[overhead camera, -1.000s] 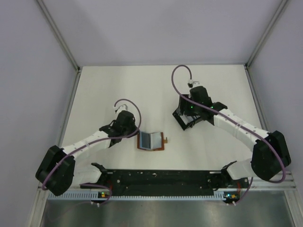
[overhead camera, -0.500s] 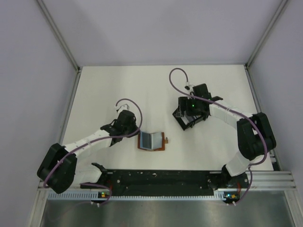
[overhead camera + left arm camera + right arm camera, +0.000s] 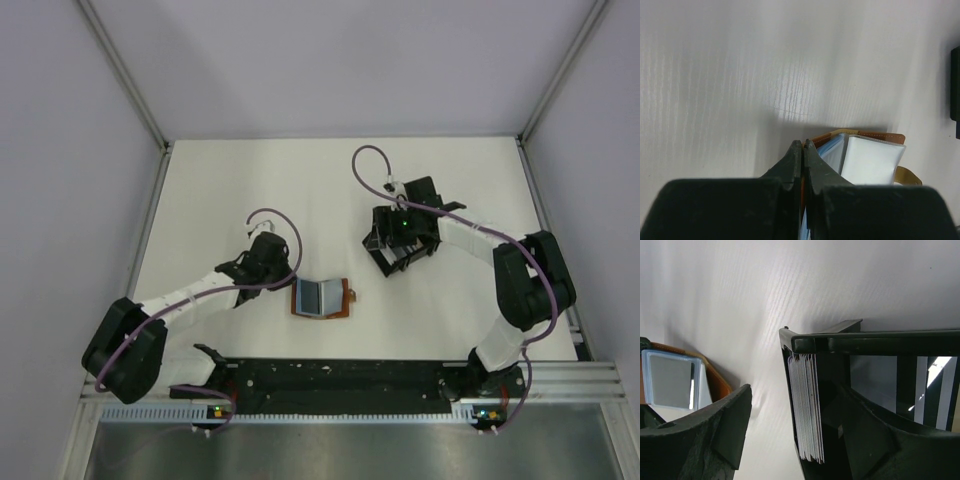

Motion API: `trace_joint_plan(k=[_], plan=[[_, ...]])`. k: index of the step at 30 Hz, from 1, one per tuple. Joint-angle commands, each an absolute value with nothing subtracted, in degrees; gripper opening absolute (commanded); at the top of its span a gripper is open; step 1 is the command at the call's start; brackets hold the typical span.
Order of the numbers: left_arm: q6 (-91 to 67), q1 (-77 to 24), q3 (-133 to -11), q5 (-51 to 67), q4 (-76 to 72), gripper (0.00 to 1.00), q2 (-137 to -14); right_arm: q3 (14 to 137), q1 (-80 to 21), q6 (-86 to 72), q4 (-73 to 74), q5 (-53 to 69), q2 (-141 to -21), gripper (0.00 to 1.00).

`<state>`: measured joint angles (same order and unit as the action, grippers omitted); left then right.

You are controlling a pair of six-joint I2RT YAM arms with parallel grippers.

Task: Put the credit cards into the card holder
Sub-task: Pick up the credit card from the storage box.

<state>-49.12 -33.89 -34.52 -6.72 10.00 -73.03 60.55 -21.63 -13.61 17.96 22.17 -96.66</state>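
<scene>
Card holder [image 3: 321, 298] lies open on the white table [image 3: 220, 200], near the middle. Your left gripper [image 3: 802, 146] is closed tightly on its left edge. Further right, the credit cards [image 3: 807, 405] stand upright as one stack inside the black box [image 3: 865, 342], apart from the holder. Your right gripper [image 3: 792, 399] has its fingers spread wide, one on each side of this stack.

Arms [image 3: 190, 295] w/ white links, blk joints, purple cables [image 3: 265, 211], green LED [image 3: 401, 224].
</scene>
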Motion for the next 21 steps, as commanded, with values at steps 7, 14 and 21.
trace_joint_plan(k=[7, 14, 21], plan=[[-48.3, -33.7, -36.1, -6.3, 7.2, 0.0, -73.4, 62.8, -21.5, -13.4, 17.0, 25.1, -93.3, 0.62], [-48.3, -33.7, -36.0, -6.4, 7.1, 0.0, -73.6, 63.0, -21.4, -13.5, 17.1, 24.6, -93.6, 0.49], [-48.4, -33.7, -35.9, -6.5, 7.0, 0.0, -73.7, 63.4, -21.4, -13.6, 17.5, 23.4, -94.3, 0.33]])
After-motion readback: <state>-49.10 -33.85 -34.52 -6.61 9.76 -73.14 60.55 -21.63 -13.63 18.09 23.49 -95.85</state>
